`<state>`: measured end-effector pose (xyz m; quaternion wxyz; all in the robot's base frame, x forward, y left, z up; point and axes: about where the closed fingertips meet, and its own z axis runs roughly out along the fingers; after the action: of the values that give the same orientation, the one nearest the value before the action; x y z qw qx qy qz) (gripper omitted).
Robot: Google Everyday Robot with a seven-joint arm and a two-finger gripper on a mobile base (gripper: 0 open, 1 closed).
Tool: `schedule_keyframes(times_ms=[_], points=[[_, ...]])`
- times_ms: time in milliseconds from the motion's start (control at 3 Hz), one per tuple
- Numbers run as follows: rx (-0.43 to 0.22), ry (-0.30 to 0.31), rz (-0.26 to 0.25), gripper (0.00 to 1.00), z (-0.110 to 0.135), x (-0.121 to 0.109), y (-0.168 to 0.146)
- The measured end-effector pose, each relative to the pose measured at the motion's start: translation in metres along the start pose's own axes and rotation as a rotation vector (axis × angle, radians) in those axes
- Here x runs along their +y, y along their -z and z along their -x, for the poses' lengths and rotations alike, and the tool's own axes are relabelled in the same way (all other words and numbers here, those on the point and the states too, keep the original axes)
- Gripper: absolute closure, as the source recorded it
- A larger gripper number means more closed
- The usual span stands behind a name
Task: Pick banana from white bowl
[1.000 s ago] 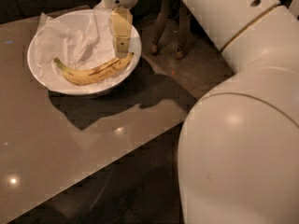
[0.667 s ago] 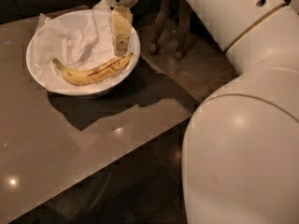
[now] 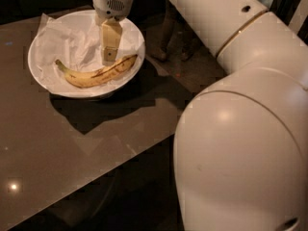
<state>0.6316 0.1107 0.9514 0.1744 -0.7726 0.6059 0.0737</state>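
Observation:
The banana (image 3: 96, 73) is yellow with brown streaks and lies curved in the front half of the white bowl (image 3: 43, 78), stem to the left and dark tip to the right. The bowl is lined with crumpled white paper (image 3: 67, 44) and stands on the far left part of the table. My gripper (image 3: 109, 57) hangs from above over the bowl, pointing down, its tip just above the right half of the banana. The banana rests on the paper.
The bowl stands on a glossy brown table (image 3: 72, 148) whose right edge runs diagonally past the bowl. My large white arm (image 3: 240, 105) fills the right side of the view. Dark floor lies beyond the table's edge.
My gripper has moved left and a little lower over the bowl, from the banana's right tip towards its middle. The banana and bowl have not moved.

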Motion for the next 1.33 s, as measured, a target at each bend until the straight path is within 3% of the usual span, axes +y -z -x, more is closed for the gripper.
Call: schedule_keyframes(times_ms=[667,1333], points=[[-0.005,-0.059,0.060,0.15,0.011,0.001,-0.031],[0.028,-0.105,0.116,0.32,0.008,0.004,-0.060]])
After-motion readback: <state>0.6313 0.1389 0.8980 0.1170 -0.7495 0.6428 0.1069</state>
